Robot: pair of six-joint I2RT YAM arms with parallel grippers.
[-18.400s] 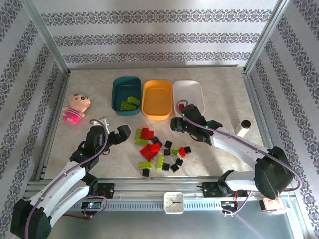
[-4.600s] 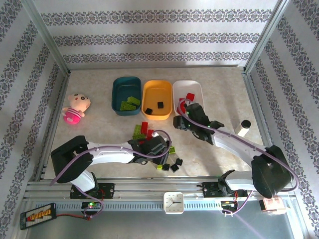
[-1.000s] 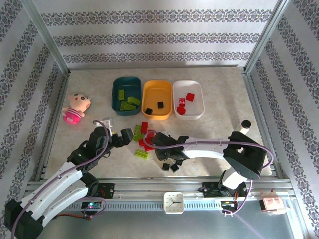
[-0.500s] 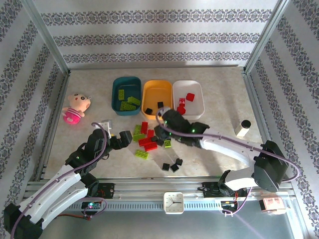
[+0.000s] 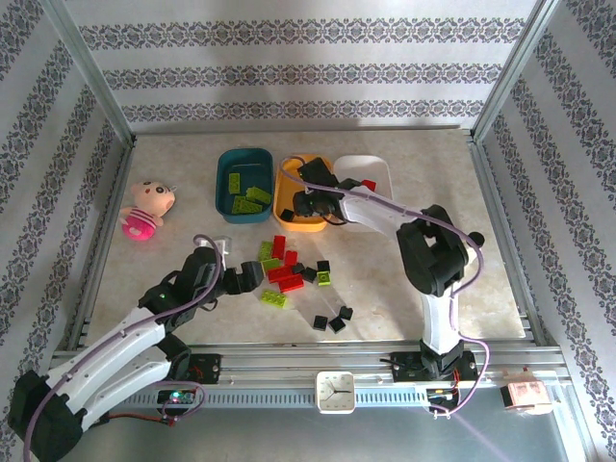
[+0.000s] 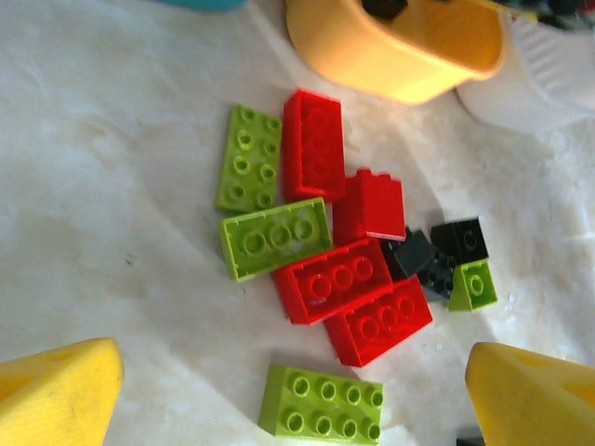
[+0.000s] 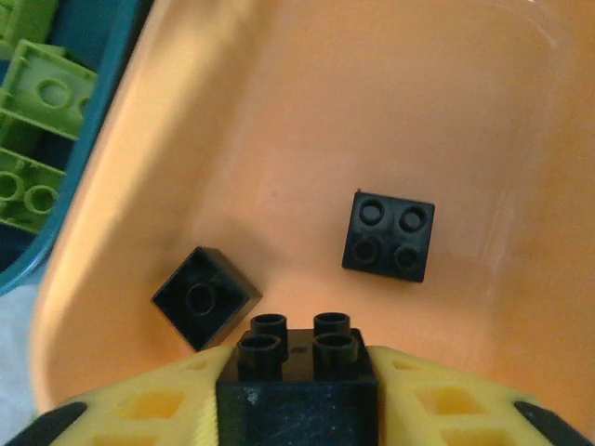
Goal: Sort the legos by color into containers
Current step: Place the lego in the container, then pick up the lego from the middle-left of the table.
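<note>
1. Over the orange tub, at the far middle of the table, the right gripper is pinching a black brick by its flat sides, studs up.
2. Nearer, the left gripper is hovering with its jaws wide apart over the loose bricks, holding nothing.
3. These bricks are probably handling as light, rigid and slick, so gripping two opposite flat walls is looking safest.
4. The right wrist camera is showing two other black bricks lying in the tub. The overhead camera is showing the teal tub to its left and the white tub to its right.

No lettering, label, brand or number can be read anywhere.
</note>
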